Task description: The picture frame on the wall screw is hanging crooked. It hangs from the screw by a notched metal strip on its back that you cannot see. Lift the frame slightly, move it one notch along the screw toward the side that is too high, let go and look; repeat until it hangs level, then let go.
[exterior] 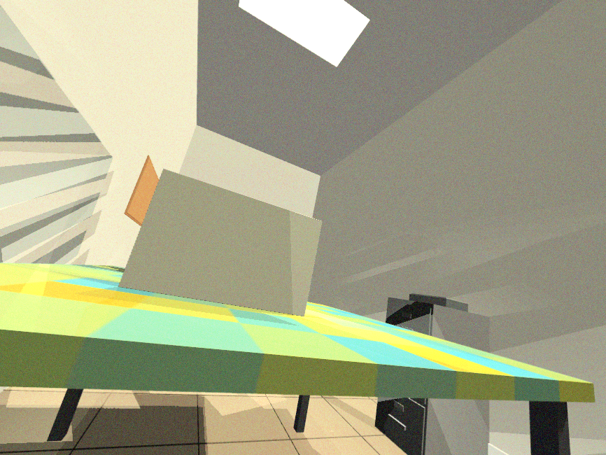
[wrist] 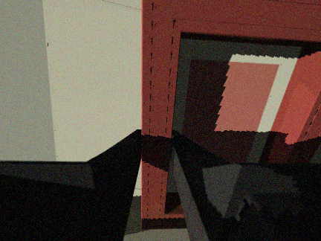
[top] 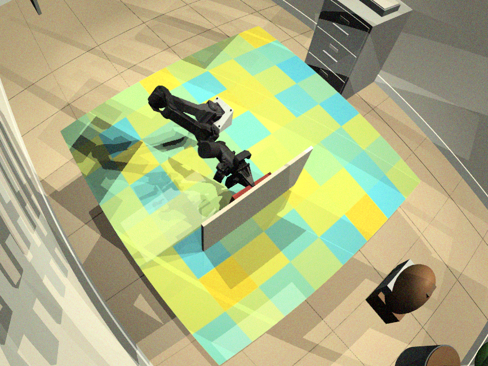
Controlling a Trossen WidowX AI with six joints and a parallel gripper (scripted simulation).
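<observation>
The red picture frame (top: 240,193) (wrist: 160,74) is on the arm's side of an upright grey-beige wall panel (top: 252,216) (exterior: 210,244) (wrist: 93,82). In the top view only its thin top edge shows. In the exterior view the panel hides the frame and the gripper. My gripper (top: 253,184) (wrist: 155,135) is shut on the frame's left side bar as seen in the wrist view, with one finger outside the bar and one inside its opening. The bar's bottom corner shows below the fingertips. The screw and notched strip are hidden. The frame's tilt cannot be read clearly.
The panel stands on a table with a yellow, green and blue checked top (top: 252,283) (exterior: 195,337). The arm's pale base (top: 225,117) is behind the gripper. A grey drawer cabinet (top: 378,47) (exterior: 460,337) and a brown rounded object (top: 411,289) are beyond the table.
</observation>
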